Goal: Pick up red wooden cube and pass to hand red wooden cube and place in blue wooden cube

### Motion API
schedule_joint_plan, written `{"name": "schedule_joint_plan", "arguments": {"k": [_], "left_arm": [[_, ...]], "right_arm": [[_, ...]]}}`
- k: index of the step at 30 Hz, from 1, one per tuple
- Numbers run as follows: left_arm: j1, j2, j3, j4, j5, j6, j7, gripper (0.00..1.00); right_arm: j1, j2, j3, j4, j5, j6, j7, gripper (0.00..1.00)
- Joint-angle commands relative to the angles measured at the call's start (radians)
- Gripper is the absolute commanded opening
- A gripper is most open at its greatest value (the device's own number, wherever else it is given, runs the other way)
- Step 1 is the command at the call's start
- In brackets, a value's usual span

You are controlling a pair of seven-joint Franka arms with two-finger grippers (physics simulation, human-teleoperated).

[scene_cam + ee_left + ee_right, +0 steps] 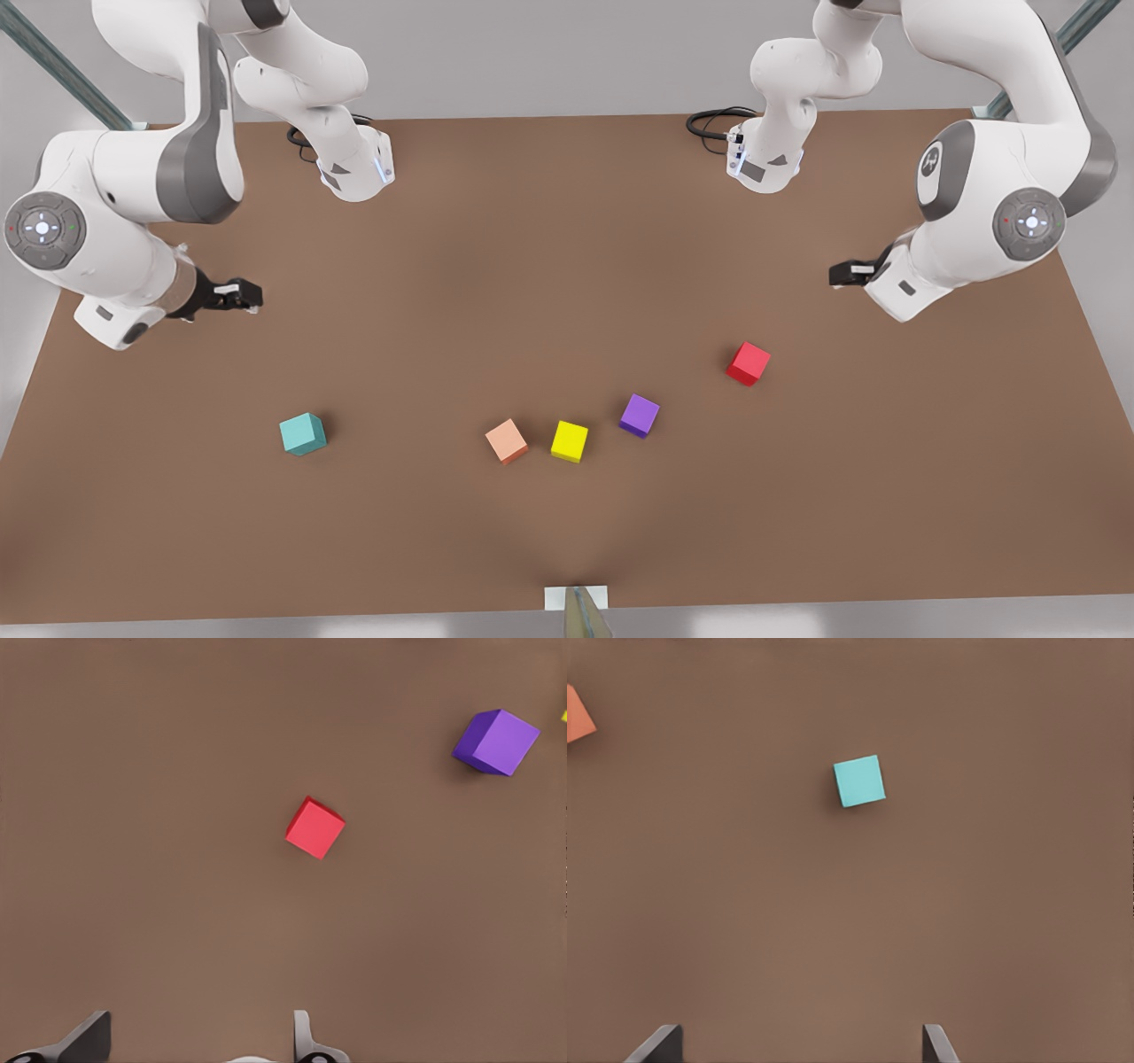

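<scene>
The red wooden cube [749, 363] lies on the brown table toward the front view's right, also seen as the red wooden cube [315, 827] in the left wrist view. My left gripper [840, 273] hovers above and to the right of it, open [197, 1041], holding nothing. The blue wooden cube [303, 433], teal in colour, rests toward the front view's left; the right wrist view has this blue wooden cube [859, 780] ahead of the fingers. My right gripper [246, 294] hangs up-left of it, open [799, 1043] and empty.
Between the two task cubes sit a salmon-orange cube [507, 440], a yellow cube [570, 440] and a purple cube [639, 415]. The arm bases [354, 168] stand at the table's far edge. A small fixture [578, 602] sits at the near edge.
</scene>
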Motion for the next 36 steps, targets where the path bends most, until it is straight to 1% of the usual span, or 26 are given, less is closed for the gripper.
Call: {"name": "schedule_joint_plan", "arguments": {"k": [1, 2, 3, 4, 5, 6, 7, 8, 9, 10, 11, 12, 16, 18, 20, 22, 24, 26, 29, 36], "left_arm": [[0.0, -0.001, 0.0, 0.0, 0.001, 0.102, -0.041, 1.0], [0.0, 0.0, 0.0, 0.0, 0.0, 0.102, -0.041, 1.0], [-0.003, 0.029, 0.0, -0.008, -0.013, 0.137, -0.038, 1.0], [-0.037, 0.089, -0.01, -0.026, -0.014, 0.265, -0.035, 1.0], [-0.054, 0.127, -0.014, -0.026, -0.011, 0.3, -0.034, 1.0], [-0.097, 0.212, -0.014, -0.023, -0.011, 0.378, 0.087, 1.0], [-0.111, 0.267, -0.015, -0.023, -0.008, 0.418, 0.198, 1.0], [-0.115, 0.296, -0.015, -0.026, -0.011, 0.496, 0.343, 1.0], [-0.115, 0.315, -0.015, -0.032, -0.014, 0.535, 0.451, 1.0], [-0.118, 0.324, -0.015, -0.063, -0.013, 0.579, 0.48, 1.0], [-0.12, 0.321, -0.015, -0.138, -0.011, 0.627, 0.549, 1.0], [-0.118, 0.321, -0.015, -0.178, -0.011, 0.648, 0.563, 1.0], [-0.143, 0.329, -0.012, -0.224, -0.013, 0.65, 0.707, 1.0], [-0.144, 0.322, -0.01, -0.288, -0.026, 0.728, 0.732, 1.0], [-0.14, 0.322, -0.01, -0.308, -0.025, 0.731, 0.772, 1.0], [-0.14, 0.321, -0.01, -0.325, -0.02, 0.745, 0.77, 1.0], [-0.138, 0.322, -0.009, -0.382, -0.019, 0.825, 0.77, 1.0], [-0.137, 0.321, -0.007, -0.399, -0.019, 0.826, 0.732, 1.0], [-0.132, 0.304, -0.006, -0.434, -0.019, 0.82, 0.574, 1.0], [-0.126, 0.295, -0.003, -0.485, -0.02, 0.865, 0.542, 1.0]], "right_arm": [[0.001, -0.001, 0.0, 0.001, 0.002, 0.086, -0.055, 1.0], [0.002, -0.001, 0.0, 0.001, 0.002, 0.088, -0.052, 1.0], [0.001, -0.001, -0.002, 0.001, 0.002, 0.089, -0.052, 1.0], [0.001, -0.001, -0.002, 0.001, 0.004, 0.091, -0.052, 1.0], [-0.001, -0.001, -0.002, 0.001, 0.004, 0.091, -0.052, 1.0], [-0.001, -0.001, -0.002, -0.003, 0.004, 0.091, -0.052, 1.0], [0.001, 0.0, -0.002, -0.003, 0.004, 0.094, -0.052, 1.0], [-0.001, 0.002, -0.003, -0.003, 0.021, 0.094, -0.052, 1.0], [-0.015, 0.002, -0.005, -0.005, 0.042, 0.093, -0.05, 1.0], [-0.016, 0.002, -0.005, -0.005, 0.044, 0.093, -0.05, 1.0], [-0.019, 0.002, -0.005, -0.008, 0.044, 0.089, -0.05, 1.0], [-0.021, 0.002, -0.005, -0.009, 0.044, 0.086, -0.05, 1.0], [-0.024, 0.003, -0.005, -0.011, 0.045, 0.086, -0.05, 1.0], [-0.032, 0.005, -0.005, -0.011, 0.053, 0.086, -0.05, 1.0], [-0.035, 0.005, -0.005, -0.013, 0.054, 0.086, -0.05, 1.0], [-0.035, 0.007, -0.005, -0.013, 0.054, 0.086, -0.05, 1.0], [-0.035, 0.005, -0.005, -0.019, 0.054, 0.085, -0.05, 1.0], [-0.035, 0.005, -0.005, -0.019, 0.054, 0.085, -0.05, 1.0], [-0.035, 0.005, -0.005, -0.02, 0.054, 0.085, -0.05, 1.0], [-0.033, 0.007, -0.005, -0.028, 0.056, 0.088, -0.052, 1.0]]}}
